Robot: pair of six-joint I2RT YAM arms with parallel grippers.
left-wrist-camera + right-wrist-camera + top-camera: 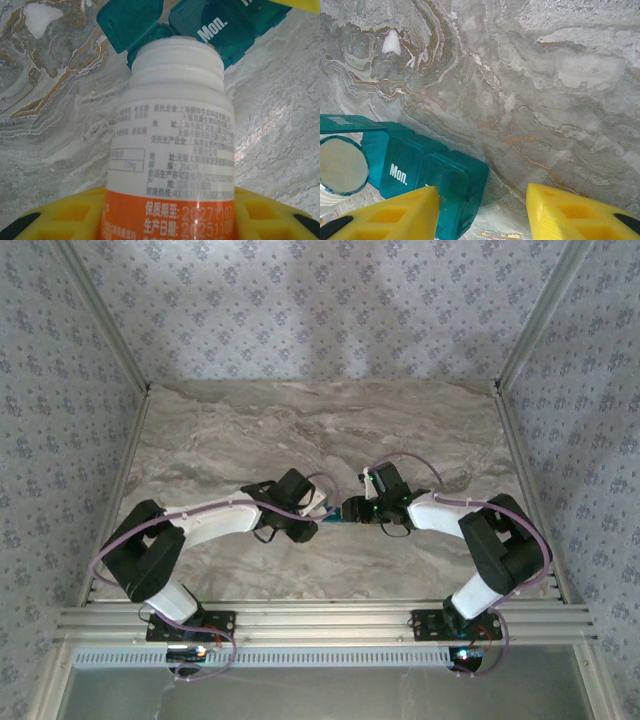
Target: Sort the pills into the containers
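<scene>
My left gripper (170, 220) is shut on a white bottle with an orange band (172, 150), held lying over with its open mouth against the teal containers (235, 30). One lid (130, 22) stands open beside the lid marked "Mon.". In the right wrist view the containers (420, 165) lie at lower left, with the bottle's round mouth (342, 165) at their far end. My right gripper (484, 202) is open; its left finger (390, 215) overlaps the strip's near end and its right finger (580, 215) stands apart over bare table. No pills can be seen. Both grippers (318, 518) (352, 510) meet at mid-table.
The marble table (320, 430) stretches back to patterned walls, with aluminium rails (320, 620) along the near edge and sides. Both arms reach inward from their bases at the front.
</scene>
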